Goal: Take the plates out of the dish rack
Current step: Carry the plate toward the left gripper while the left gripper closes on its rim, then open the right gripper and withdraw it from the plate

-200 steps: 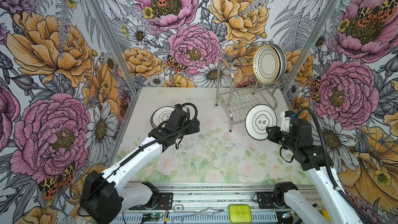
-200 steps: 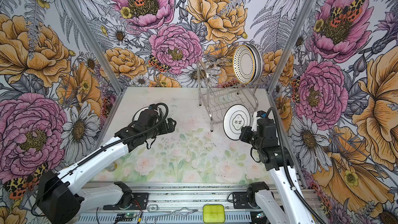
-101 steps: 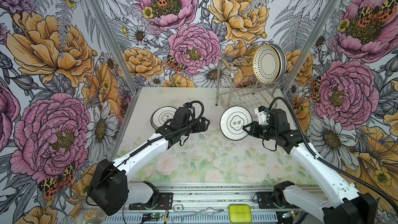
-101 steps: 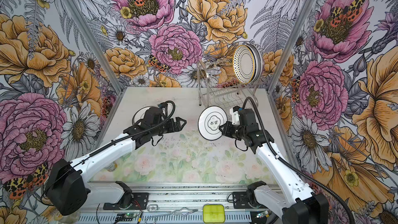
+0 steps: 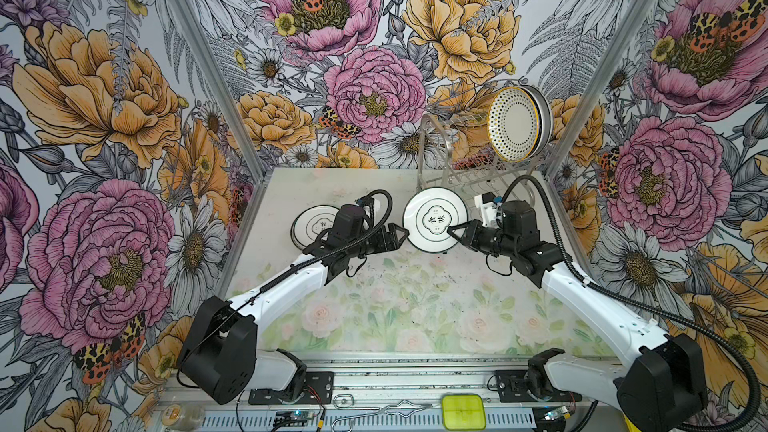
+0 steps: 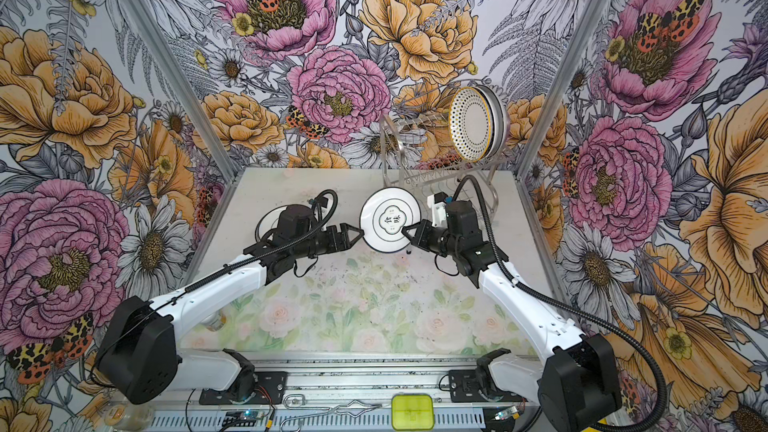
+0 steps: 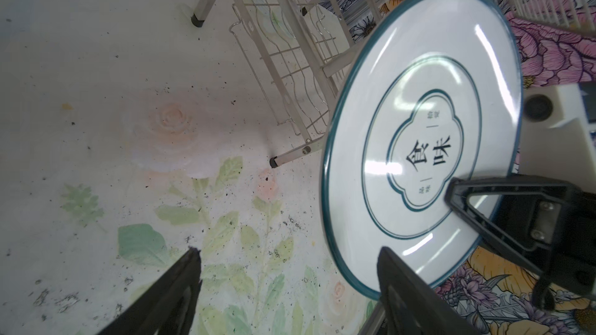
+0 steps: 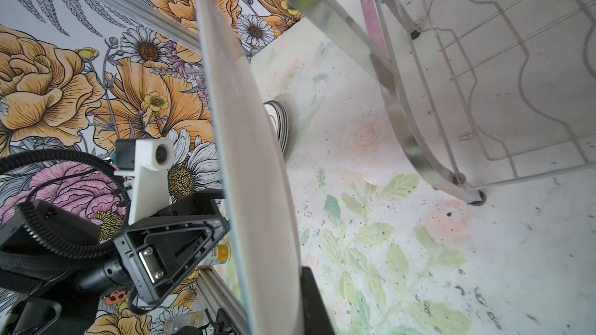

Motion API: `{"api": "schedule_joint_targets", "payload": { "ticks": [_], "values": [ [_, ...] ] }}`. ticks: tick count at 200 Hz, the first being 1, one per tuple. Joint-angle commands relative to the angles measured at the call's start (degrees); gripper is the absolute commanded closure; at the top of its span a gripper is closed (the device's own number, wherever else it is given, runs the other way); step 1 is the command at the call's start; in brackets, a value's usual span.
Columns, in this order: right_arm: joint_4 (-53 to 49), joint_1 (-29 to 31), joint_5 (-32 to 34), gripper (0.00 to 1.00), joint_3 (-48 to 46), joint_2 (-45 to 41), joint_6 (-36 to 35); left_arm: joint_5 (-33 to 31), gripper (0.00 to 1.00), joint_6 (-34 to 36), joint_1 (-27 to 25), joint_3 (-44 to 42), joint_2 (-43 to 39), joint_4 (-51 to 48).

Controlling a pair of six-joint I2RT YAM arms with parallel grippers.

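A white plate [image 5: 435, 220] [image 6: 390, 220] with a teal rim and black characters hangs upright above the middle of the table. My right gripper [image 5: 451, 231] [image 6: 405, 231] is shut on its right edge. My left gripper [image 5: 401, 236] [image 7: 287, 252] is open, and the plate's [image 7: 419, 143] left rim sits just inside its jaws, close to one finger [image 7: 406, 288]. The dish rack [image 5: 449, 151] [image 6: 409, 151] stands at the back right. On its top level stand a dotted, yellow-rimmed plate [image 5: 513, 124] [image 6: 471, 124] and others behind it. More plates [image 5: 311, 222] lie stacked flat at the left.
The rack's lower wire shelf [image 7: 290, 59] [image 8: 483, 59] and legs stand just behind the held plate. Floral walls close in on three sides. A yellow-green box [image 5: 463, 411], a small jar [image 5: 176, 415] and a wire hook [image 5: 374, 409] lie on the front rail.
My right arm has carried the plate left from beside the rack to the middle. My left gripper has moved right from the stack to the plate's rim, its jaws narrowing slightly.
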Motion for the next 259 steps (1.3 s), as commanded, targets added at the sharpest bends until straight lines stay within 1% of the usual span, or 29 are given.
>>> {"api": "schedule_joint_targets", "payload": {
  "ticks": [1, 16, 37, 62, 81, 117, 151, 185, 201, 218, 239, 251, 259],
  "values": [
    [9.91, 0.61, -3.37, 1.0, -1.75, 0.77, 4.04, 4.09, 0.18, -1.46, 0.49, -0.81, 0.58, 4.96],
    [13.84, 1.0, -4.2, 1.0, -3.13, 1.7, 6.16, 5.33, 0.19, -2.71, 0.73, -1.43, 0.58, 7.37],
    [16.29, 1.97, -3.83, 1.0, -4.0, 2.73, 7.15, 5.63, 0.25, -3.06, 1.01, -1.74, 0.58, 8.44],
    [18.64, 2.88, -4.01, 1.0, -4.16, 3.84, 8.16, 6.46, 0.39, -3.27, 1.41, -1.56, 1.36, 8.76],
    [20.53, 3.23, -4.6, 1.0, -4.25, 4.95, 9.13, 7.15, 0.44, -3.32, 1.46, -1.54, 1.59, 9.31],
    [23.32, 4.16, -5.11, 1.0, -4.17, 7.15, 10.33, 6.99, 0.61, -3.45, 1.96, -1.99, 0.8, 9.54],
    [24.43, 4.97, -4.97, 1.0, -3.9, 8.17, 10.76, 7.66, 0.73, -3.37, 2.68, -2.45, 0.47, 9.62],
    [25.13, 6.04, -4.41, 1.0, -3.76, 9.21, 11.03, 8.78, 0.82, -2.67, 2.95, -3.35, 0.49, 10.6],
    [25.15, 6.29, -4.24, 0.94, -3.48, 9.42, 11.01, 8.93, 0.86, -2.49, 3.14, -3.43, 0.49, 9.97],
    [25.22, 6.45, -4.13, 0.92, -3.12, 9.68, 10.8, 8.68, 0.95, -1.73, 3.3, -3.49, 0.4, 9.12],
    [25.14, 6.49, -4.07, 0.84, -2.89, 9.89, 10.8, 8.6, 0.99, -0.76, 3.48, -3.66, 0.02, 8.27],
    [24.79, 6.49, -4.04, 0.76, -2.76, 9.92, 10.72, 8.62, 1.0, -0.88, 3.79, -4.1, -0.59, 8.32],
    [24.66, 6.53, -3.81, 0.72, -2.86, 9.86, 10.69, 8.8, 1.0, -0.99, 4.11, -4.35, -1.1, 8.22]
  ]
}}
